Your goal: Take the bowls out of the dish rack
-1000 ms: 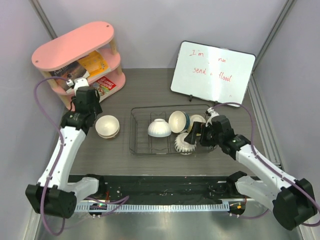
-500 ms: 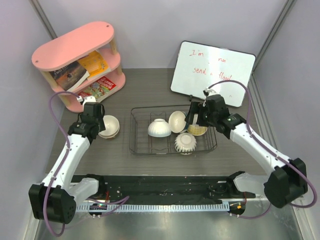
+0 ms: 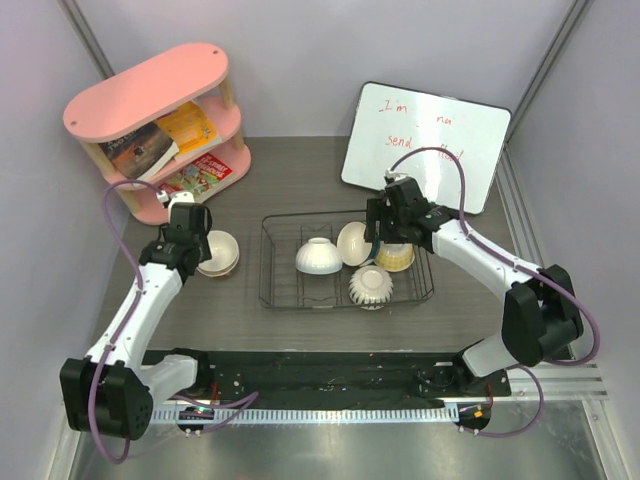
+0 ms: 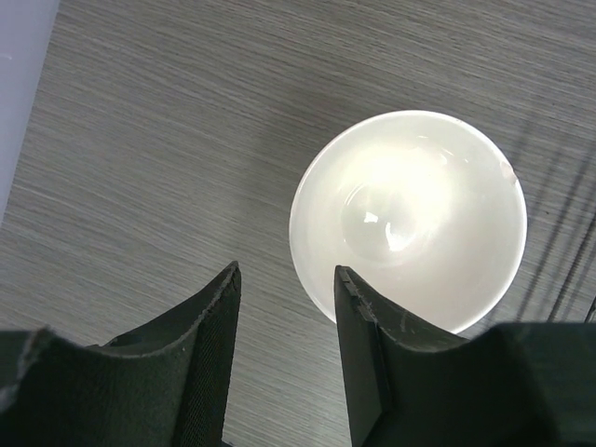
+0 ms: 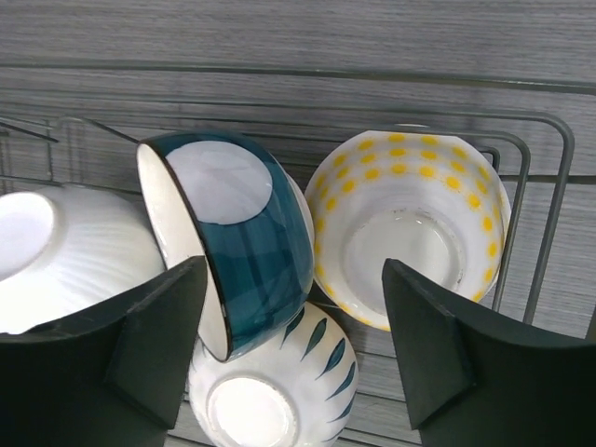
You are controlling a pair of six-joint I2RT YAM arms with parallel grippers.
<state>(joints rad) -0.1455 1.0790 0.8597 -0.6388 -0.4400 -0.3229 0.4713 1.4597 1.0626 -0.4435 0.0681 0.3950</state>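
Note:
The black wire dish rack [image 3: 268, 272] holds several bowls. In the right wrist view a teal bowl [image 5: 247, 247] lies on its side. Beside it lean a yellow-dotted bowl [image 5: 410, 223], a white ribbed bowl [image 5: 65, 256] and a white bowl with blue leaf marks [image 5: 270, 391]. My right gripper [image 5: 293, 270] hangs open above them, its jaws either side of the teal bowl's lower edge and apart from it. A cream bowl [image 4: 410, 219] stands upright on the table left of the rack. My left gripper [image 4: 286, 270] is open just beside its rim, with only table between the jaws.
A pink shelf [image 3: 160, 120] with books stands at the back left. A whiteboard [image 3: 425, 140] leans behind the rack. The rack's wire wall [image 5: 535, 168] runs close to the yellow-dotted bowl. Grey walls close in both sides.
My right gripper has swung from the rack's near right side to over its far right bowls, jaws narrowing a little. My left gripper has come down from near the shelf toward the cream bowl.

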